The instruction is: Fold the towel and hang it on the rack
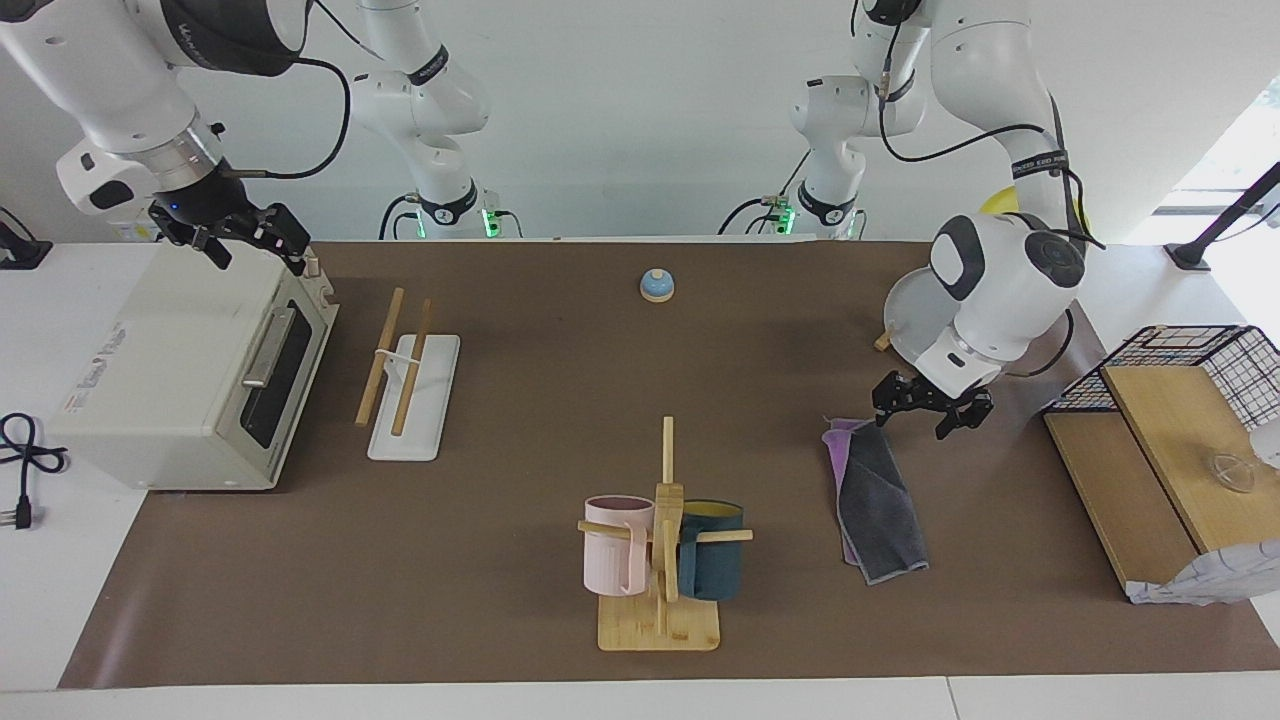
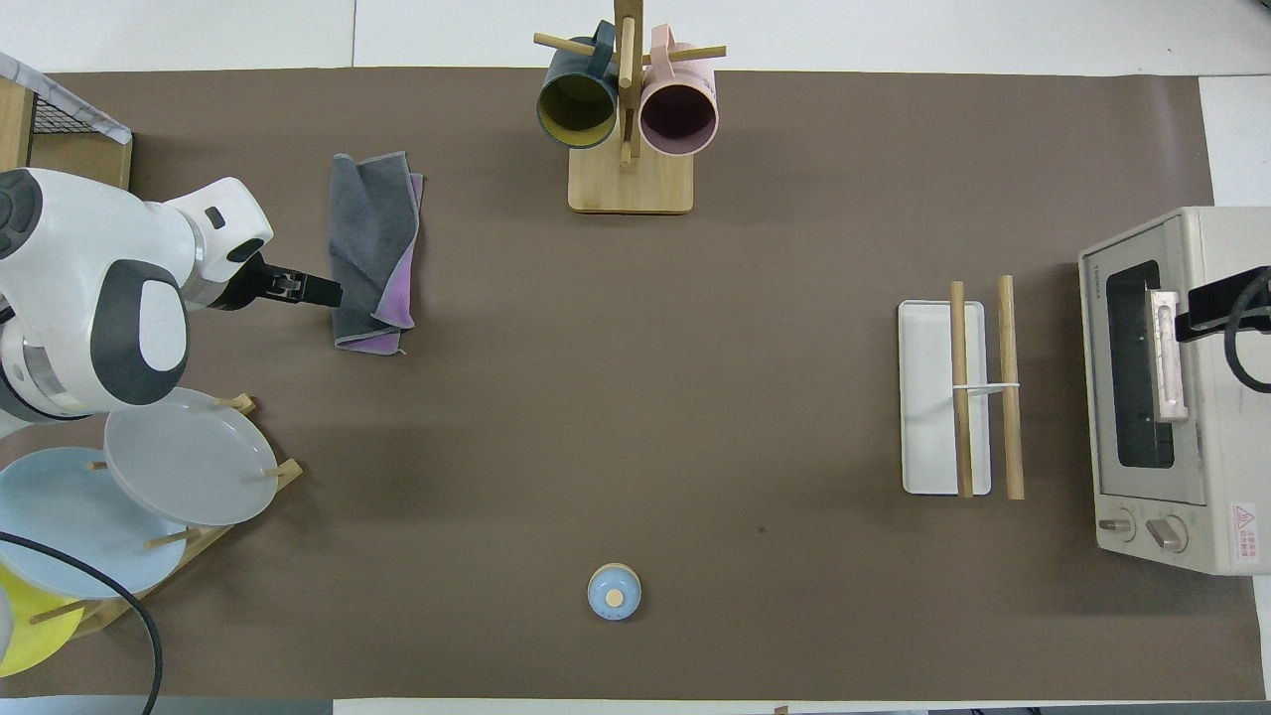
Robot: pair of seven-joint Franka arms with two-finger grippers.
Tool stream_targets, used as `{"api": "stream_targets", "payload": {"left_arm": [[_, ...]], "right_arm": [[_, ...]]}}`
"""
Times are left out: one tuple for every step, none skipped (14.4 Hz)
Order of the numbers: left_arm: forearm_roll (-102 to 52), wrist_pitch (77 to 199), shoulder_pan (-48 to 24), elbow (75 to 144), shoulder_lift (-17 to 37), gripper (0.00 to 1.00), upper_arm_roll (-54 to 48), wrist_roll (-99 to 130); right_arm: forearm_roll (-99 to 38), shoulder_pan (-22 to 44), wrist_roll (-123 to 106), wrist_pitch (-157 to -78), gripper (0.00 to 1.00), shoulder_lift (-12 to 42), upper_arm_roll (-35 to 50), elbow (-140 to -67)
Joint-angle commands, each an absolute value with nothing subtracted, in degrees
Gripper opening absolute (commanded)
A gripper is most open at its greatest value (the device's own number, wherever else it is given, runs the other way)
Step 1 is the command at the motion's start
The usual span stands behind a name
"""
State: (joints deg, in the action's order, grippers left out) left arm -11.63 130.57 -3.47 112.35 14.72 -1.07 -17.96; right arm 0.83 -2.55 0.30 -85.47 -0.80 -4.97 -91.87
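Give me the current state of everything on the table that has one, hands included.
towel: folded, flat on the mat, grey face up with a purple edge showing, not held.
rack: bare, nothing hung on its rods.
left hand: open, empty, beside the towel.
right hand: open, waiting over the toaster oven.
toaster oven: door shut.
mug tree: upright, pink mug and teal mug hanging.
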Motion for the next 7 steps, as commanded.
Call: {"api": "stream_targets", "payload": {"left_arm": [[-16.78, 133.15, -2.72, 111.0, 18.36, 1.0, -1.49, -21.36], [-16.87, 133.33, -2.81, 111.09, 18.72, 1.0, -1.49, -21.27], [-17.22, 133.16, -2.73, 111.27, 18.72, 1.0, -1.49, -21.18], [-17.66, 133.15, -2.81, 111.53, 18.81, 0.98, -1.49, -21.27], [-17.93, 133.33, -2.81, 111.62, 19.24, 0.94, -1.49, -21.27], [-17.93, 133.77, -2.9, 111.62, 19.68, 0.91, -1.49, -21.36], [-17.93, 134.29, -2.9, 111.71, 19.86, 0.87, -1.49, -21.36]], "right_arm": [[0.35, -2.72, -0.88, -84.81, 1.0, -1.49, -4.92, -92.37], [0.35, -2.72, -0.88, -84.81, 1.0, -1.58, -4.92, -92.37], [0.35, -2.72, -0.88, -84.81, 1.0, -1.58, -4.92, -92.37], [0.35, -2.72, -0.88, -84.81, 1.0, -1.58, -4.92, -92.37], [0.35, -2.72, -0.88, -84.81, 1.0, -1.58, -4.92, -92.37], [0.35, -2.72, -0.88, -84.81, 1.0, -1.5, -4.92, -92.37], [0.35, -2.72, -0.88, -84.81, 1.0, -1.49, -4.92, -92.37]]}}
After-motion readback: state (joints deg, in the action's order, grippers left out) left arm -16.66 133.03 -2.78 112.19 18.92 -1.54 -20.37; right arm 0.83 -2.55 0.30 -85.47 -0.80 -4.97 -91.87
